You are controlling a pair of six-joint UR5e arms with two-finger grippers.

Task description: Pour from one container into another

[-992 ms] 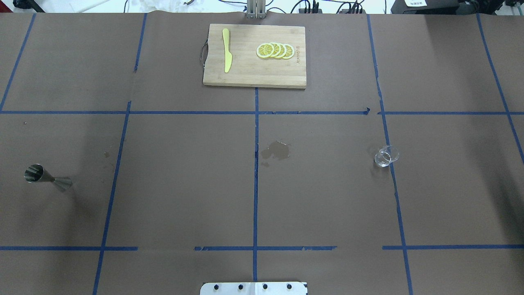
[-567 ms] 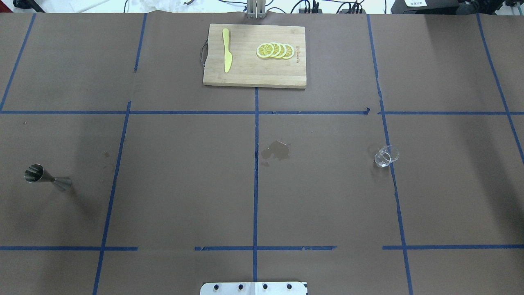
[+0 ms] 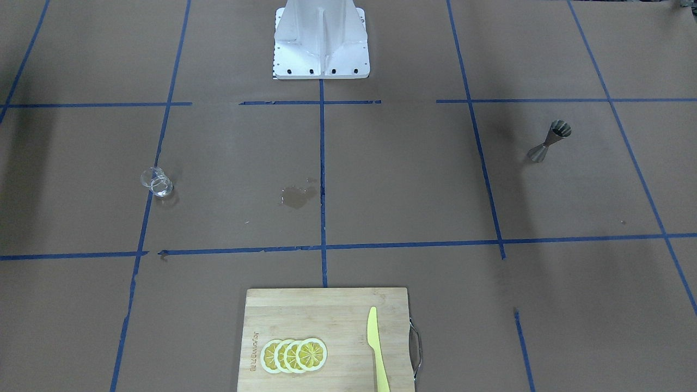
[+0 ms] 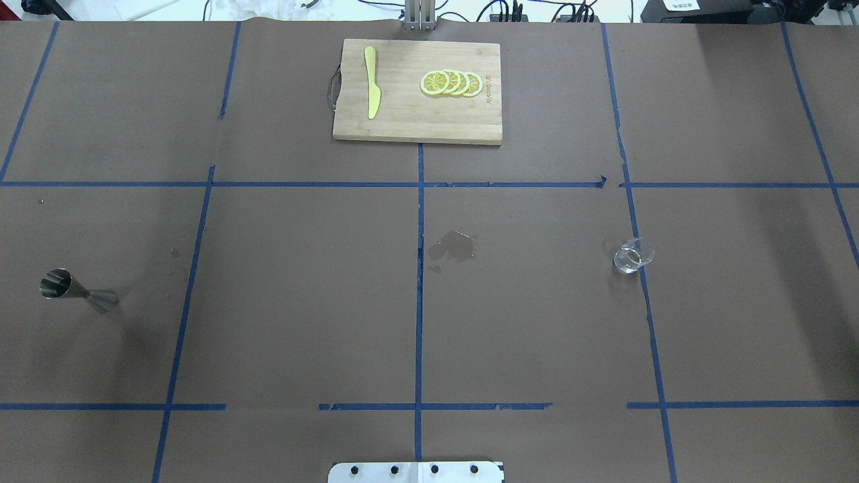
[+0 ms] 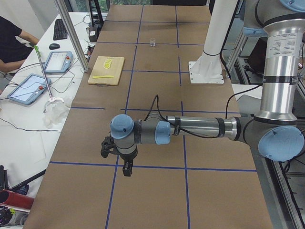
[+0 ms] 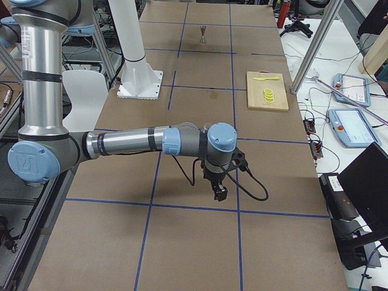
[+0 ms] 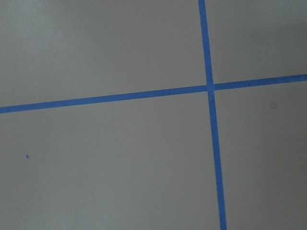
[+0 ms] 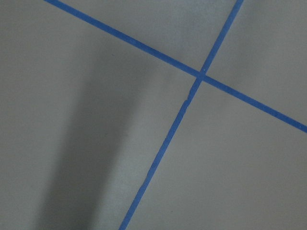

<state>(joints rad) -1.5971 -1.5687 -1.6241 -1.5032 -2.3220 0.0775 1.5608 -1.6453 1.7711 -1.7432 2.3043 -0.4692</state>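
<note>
The clear glass cup (image 4: 633, 255) stands upright on the table's right half, on a blue tape line, also seen from the front (image 3: 156, 182). The steel jigger (image 4: 77, 290) stands upright far to the left (image 3: 549, 141). Neither gripper shows in the overhead or front views. My left gripper (image 5: 126, 169) hangs over the table's left end, pointing down. My right gripper (image 6: 218, 194) hangs over the right end. Whether either is open or shut I cannot tell. Both wrist views show only brown paper and blue tape.
A wooden cutting board (image 4: 416, 114) at the far middle carries a yellow knife (image 4: 371, 84) and lemon slices (image 4: 451, 83). A wet spill stain (image 4: 453, 246) marks the table's centre. The robot's white base (image 3: 321, 43) stands at the near edge. A person sits beyond the far side (image 5: 12, 40).
</note>
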